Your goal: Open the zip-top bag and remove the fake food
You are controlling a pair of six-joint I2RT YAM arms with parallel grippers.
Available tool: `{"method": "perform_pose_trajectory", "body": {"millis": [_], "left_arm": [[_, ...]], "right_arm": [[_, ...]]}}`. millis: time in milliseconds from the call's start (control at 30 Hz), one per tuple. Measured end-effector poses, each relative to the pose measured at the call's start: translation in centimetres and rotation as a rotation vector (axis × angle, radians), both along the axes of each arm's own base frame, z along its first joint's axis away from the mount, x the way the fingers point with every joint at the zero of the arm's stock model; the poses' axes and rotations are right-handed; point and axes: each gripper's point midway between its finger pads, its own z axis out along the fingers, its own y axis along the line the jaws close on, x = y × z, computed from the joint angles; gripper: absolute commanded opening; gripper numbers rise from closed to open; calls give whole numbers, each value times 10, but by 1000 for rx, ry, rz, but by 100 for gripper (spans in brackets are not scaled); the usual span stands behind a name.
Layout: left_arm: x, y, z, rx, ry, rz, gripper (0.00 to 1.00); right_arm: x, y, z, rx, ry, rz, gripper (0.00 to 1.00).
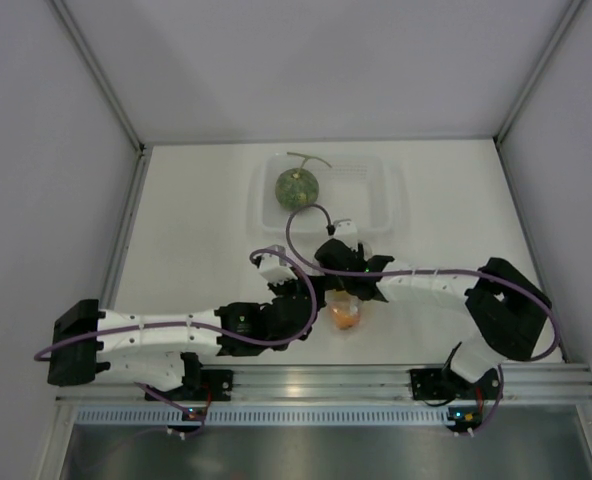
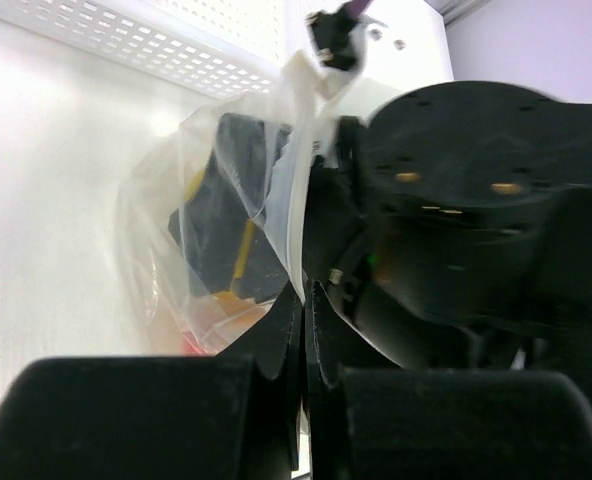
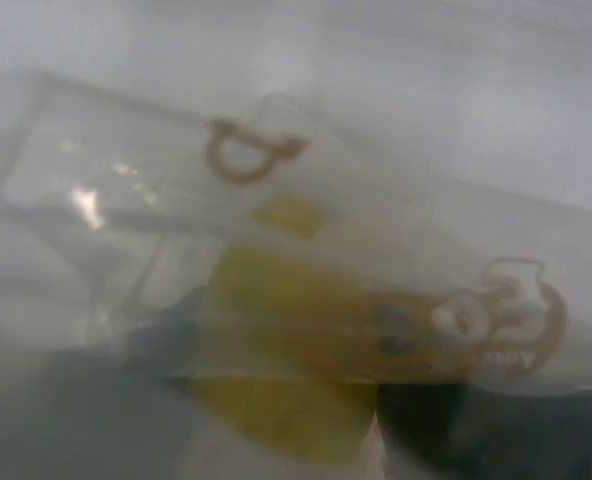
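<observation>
The clear zip-top bag [image 1: 359,303] hangs between both grippers near the table's front middle. My left gripper [image 2: 307,300] is shut on the bag's [image 2: 166,200] edge, pinching the film between its black fingers. In the blurred right wrist view, my right gripper [image 3: 286,400] reaches into the bag [image 3: 126,200], and a yellow fake food [image 3: 276,300] fills the gap between its dark fingers. An orange fake food [image 1: 344,316] shows low in the bag. The green melon [image 1: 296,187] lies in the tub, outside the bag.
A rigid clear tub [image 1: 381,190] stands at the back middle of the white table. Grey walls close in on both sides. A metal rail [image 1: 316,382] with the arm bases runs along the near edge.
</observation>
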Motion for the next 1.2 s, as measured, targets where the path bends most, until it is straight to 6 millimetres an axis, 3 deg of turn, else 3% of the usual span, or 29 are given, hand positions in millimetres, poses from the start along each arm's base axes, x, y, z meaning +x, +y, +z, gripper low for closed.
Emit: {"method": "perform_pose_trajectory", "body": {"millis": [233, 533, 700, 1000, 1200], "left_arm": [[2, 6, -1, -10, -6, 21, 0], [7, 21, 2, -8, -32, 76, 0], [8, 27, 3, -5, -44, 97, 0], [7, 22, 4, 13, -42, 70, 0], [7, 22, 3, 39, -46, 66, 0]], "right_arm": [[-5, -2, 40, 61, -52, 12, 41], [-28, -3, 74, 94, -75, 84, 38], [-37, 1, 103, 136, -106, 130, 38], [-36, 21, 145, 177, -150, 227, 34], [-48, 36, 166, 207, -170, 333, 34]]}}
